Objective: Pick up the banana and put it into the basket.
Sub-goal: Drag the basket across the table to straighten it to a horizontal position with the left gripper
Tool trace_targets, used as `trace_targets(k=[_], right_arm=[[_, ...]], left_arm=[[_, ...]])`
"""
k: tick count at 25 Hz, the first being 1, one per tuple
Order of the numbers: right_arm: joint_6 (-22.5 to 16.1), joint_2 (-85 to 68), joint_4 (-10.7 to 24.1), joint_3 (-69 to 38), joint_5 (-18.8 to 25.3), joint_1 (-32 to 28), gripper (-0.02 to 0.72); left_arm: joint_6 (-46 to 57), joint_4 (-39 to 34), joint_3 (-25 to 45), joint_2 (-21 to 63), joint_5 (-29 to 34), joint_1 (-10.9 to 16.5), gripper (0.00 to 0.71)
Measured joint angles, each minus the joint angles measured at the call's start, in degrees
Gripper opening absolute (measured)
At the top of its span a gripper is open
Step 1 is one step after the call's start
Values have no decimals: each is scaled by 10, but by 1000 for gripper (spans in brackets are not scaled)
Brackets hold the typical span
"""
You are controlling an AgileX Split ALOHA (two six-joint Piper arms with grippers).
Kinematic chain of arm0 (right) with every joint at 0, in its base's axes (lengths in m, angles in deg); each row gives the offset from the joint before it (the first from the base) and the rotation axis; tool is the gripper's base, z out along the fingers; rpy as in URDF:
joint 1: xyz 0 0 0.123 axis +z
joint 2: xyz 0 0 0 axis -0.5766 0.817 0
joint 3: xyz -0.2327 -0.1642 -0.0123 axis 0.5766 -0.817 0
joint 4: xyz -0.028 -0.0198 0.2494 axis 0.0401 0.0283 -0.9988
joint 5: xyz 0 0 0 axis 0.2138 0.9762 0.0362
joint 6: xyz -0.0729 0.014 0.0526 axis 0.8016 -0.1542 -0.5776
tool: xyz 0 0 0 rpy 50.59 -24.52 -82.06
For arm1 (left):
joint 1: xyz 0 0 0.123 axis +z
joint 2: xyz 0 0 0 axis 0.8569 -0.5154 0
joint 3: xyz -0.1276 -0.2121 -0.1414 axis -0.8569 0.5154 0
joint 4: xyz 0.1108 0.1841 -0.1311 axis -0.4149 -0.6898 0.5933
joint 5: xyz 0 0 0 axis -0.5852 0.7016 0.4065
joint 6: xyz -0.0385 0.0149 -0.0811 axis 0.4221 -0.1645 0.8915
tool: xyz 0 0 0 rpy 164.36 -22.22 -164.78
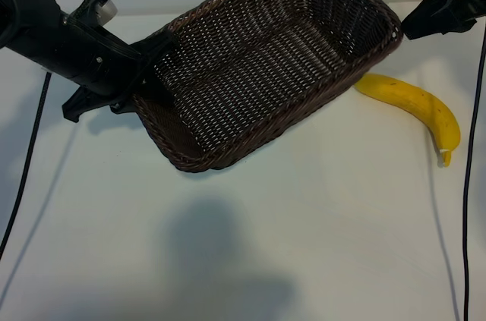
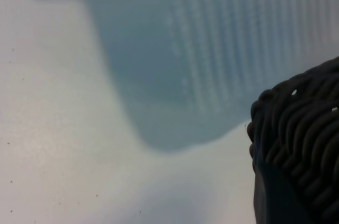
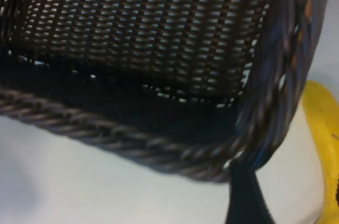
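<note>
The dark brown wicker basket [image 1: 258,70] hangs tilted above the white table, casting a shadow below it. My left gripper [image 1: 140,86] is shut on the rim of its left short side; in the left wrist view a dark finger [image 2: 280,197] lies against the weave of the basket [image 2: 302,128]. The yellow banana [image 1: 414,101] lies on the table just right of the basket, stem tip toward the front. My right gripper [image 1: 410,26] hovers open at the basket's far right corner. In the right wrist view, one finger [image 3: 244,197] shows beside the basket's rim [image 3: 132,142], and the banana [image 3: 323,134] lies beyond.
Black cables run down the left side [image 1: 26,162] and the right side [image 1: 472,184] of the table [image 1: 319,245]. The white tabletop stretches out in front of the basket and banana.
</note>
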Motion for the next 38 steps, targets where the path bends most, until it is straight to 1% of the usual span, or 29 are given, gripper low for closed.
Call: trace_targets(k=[7,11,15,21,27,34,38], right_arm=[[0,0,-3,0,0,0,420],[0,0,-5,0,0,0,420],[0,0,-6,0,0,0,420],[0,0,-6,0,0,0,420],[0,0,-6,0,0,0,420],[-1,0,-6,0,0,0,420],[-1,0,-6,0,0,0,420]], left_arm=[[-50,-78,-38,0,46,0,206],[-111,-105,-61,0,66,0,206],[-182,-110,-67,0,74,0,206],[-247,-113,-83,0,82,0,206],[-248,-114,-124,0,99,0,206],[-214,-130,-128,-1,123,1,206],[-211,-127,-129,-26,130,1,206]])
